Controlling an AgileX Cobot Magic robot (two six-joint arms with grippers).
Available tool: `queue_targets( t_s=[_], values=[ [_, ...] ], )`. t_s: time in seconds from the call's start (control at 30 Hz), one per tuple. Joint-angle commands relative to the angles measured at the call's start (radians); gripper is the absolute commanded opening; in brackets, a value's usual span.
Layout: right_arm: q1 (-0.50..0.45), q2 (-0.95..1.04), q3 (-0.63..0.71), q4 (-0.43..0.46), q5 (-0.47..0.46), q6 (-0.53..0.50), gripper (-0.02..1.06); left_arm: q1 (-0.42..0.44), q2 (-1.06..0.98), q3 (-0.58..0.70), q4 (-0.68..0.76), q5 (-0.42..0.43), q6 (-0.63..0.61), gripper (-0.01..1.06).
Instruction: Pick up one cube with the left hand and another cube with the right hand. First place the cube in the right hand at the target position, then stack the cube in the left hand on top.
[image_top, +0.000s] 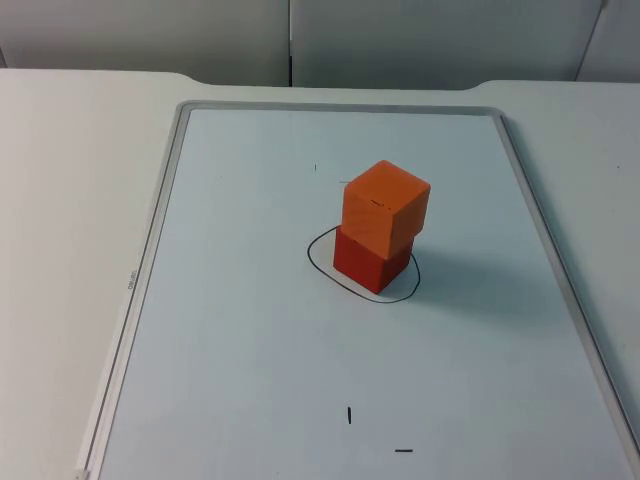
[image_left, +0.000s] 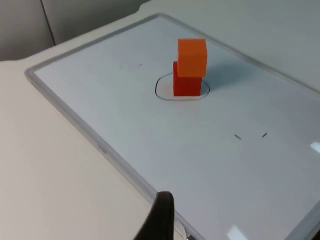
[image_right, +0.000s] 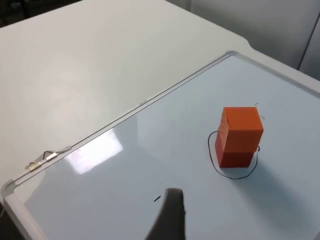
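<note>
White tabletop (image_top: 70, 200) spreads out to a grey partition wall (image_top: 420, 40) at the far side, and on it lies a whiteboard (image_top: 240, 330) with a pale metal frame, its long side running away from the camera in the top view. Toward the board's middle a hand-drawn black oval outline (image_top: 320, 262) marks the target spot, and two short black pen marks (image_top: 349, 415) sit nearer the front edge. Inside the outline stands the red cube (image_top: 368, 265), flat on the board, and the orange cube (image_top: 385, 208) rests squarely on top of it, touching it, so the pair's long axis runs straight up. In the top view both cubes are turned with a vertical edge toward the camera; the upper one is twisted slightly against the lower and overhangs it a little. In the left wrist view a black fingertip of the left end effector (image_left: 159, 220) stands over the board's frame, well apart from the stack; whether it is released or clenched cannot be told. In the right wrist view a fingertip of the right end effector (image_right: 169, 217) stands above the board, also well apart from the cubes, its state likewise not discernible.
</note>
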Motion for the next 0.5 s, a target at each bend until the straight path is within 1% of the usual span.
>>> queue_targets(
  t_s=[0.0,0.17,0.27,0.3,0.33,0.4,0.43,0.47],
  values=[
    [-0.001,-0.004,0.003,0.008,-0.008,-0.011,0.74,-0.004,-0.005,0.015,0.000,0.027,-0.005,0.80],
    [-0.001,-0.013,0.003,0.006,-0.008,-0.011,0.74,-0.004,-0.005,0.015,0.016,0.016,-0.005,0.80],
    [-0.001,-0.061,0.003,0.010,-0.008,-0.011,0.74,-0.004,-0.005,0.015,0.020,0.016,-0.005,0.82],
    [-0.001,-0.081,0.003,0.010,-0.008,-0.008,0.74,-0.004,-0.005,0.015,0.020,0.016,-0.005,0.86],
    [-0.001,-0.081,0.003,0.010,-0.008,-0.008,0.74,-0.004,-0.005,0.015,0.020,0.016,-0.005,0.86],
    [-0.001,-0.139,0.003,0.010,-0.001,0.000,0.74,-0.004,-0.005,0.015,0.032,0.016,-0.005,1.00],
    [-0.001,-0.161,0.003,0.010,0.006,0.007,0.74,-0.004,-0.005,0.017,0.040,0.016,-0.005,1.04],
    [-0.001,-0.182,0.003,0.005,0.012,0.019,0.74,-0.004,-0.005,0.017,0.047,0.016,-0.005,1.05]
  ],
)
